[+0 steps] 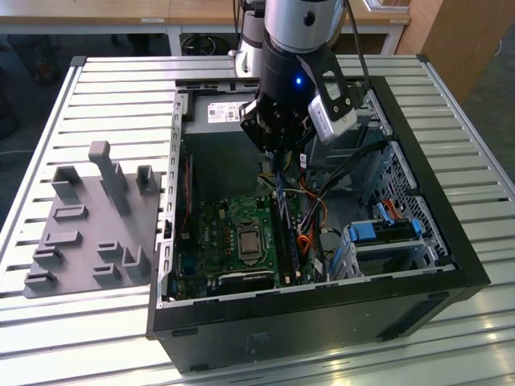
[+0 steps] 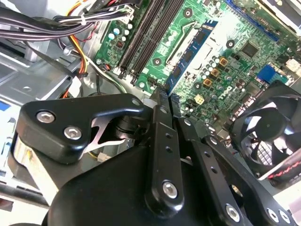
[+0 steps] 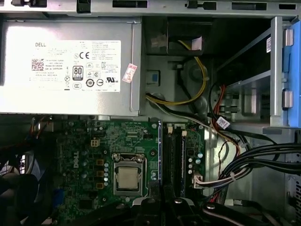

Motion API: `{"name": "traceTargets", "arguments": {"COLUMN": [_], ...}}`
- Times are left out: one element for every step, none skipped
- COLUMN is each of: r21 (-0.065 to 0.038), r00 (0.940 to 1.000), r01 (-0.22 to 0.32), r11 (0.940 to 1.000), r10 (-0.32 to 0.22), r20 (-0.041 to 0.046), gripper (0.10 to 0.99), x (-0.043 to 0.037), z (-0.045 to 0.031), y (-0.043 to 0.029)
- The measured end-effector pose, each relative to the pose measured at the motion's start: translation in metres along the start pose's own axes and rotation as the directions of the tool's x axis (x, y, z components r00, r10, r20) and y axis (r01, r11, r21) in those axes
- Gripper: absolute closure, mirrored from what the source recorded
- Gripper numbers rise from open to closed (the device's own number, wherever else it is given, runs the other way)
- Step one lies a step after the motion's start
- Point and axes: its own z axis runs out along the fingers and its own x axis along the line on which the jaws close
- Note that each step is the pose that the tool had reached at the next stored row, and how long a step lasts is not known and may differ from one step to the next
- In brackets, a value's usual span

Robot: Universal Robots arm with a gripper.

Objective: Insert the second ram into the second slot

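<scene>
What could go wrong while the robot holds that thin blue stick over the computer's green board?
The second ram, pinched in the fingers, might miss the dark slots beside it and press on the green board instead. The loose wires close by could also snag the fingers if they swing that way.

Slatted aluminium worktable (image 1: 105, 88), light-wood desks w/ white legs behind (image 1: 96, 10), wooden cabinet at exterior view's right (image 1: 459, 40), grey floor (image 1: 495, 112), even indoor light.
</scene>
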Motion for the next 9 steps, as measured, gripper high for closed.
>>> {"name": "traceTargets", "arguments": {"r21": [0.000,0.000,0.000,0.000,0.000,0.000,0.000,0.000,0.000], "r00": [1.0000,1.0000,1.0000,1.0000,1.0000,1.0000,1.0000,1.0000,1.0000], "r01": [0.001,0.002,0.005,0.006,0.007,0.007,0.007,0.007,0.007], "r11": [1.0000,1.0000,1.0000,1.0000,1.0000,1.0000,1.0000,1.0000,1.0000], "r10": [-0.001,-0.002,-0.005,-0.006,-0.007,-0.007,-0.007,-0.007,-0.007], "r20": [0.0000,-0.0001,-0.0001,-0.0001,-0.0001,0.0001,0.0002,0.0002,0.0002], "gripper": [0.949,0.949,0.949,0.949,0.949,0.949,0.949,0.949,0.949], "x": [0.0000,0.0000,-0.0001,-0.0001,-0.0002,-0.0002,-0.0002,-0.0002,-0.0003], "z": [0.0017,0.0035,0.0053,0.0070,0.0085,0.0095,0.0103,0.0110,0.0117], "y": [-0.0004,-0.0007,-0.0007,-0.0007,-0.0008,-0.0009,-0.0010,-0.0010,-0.0011]}}
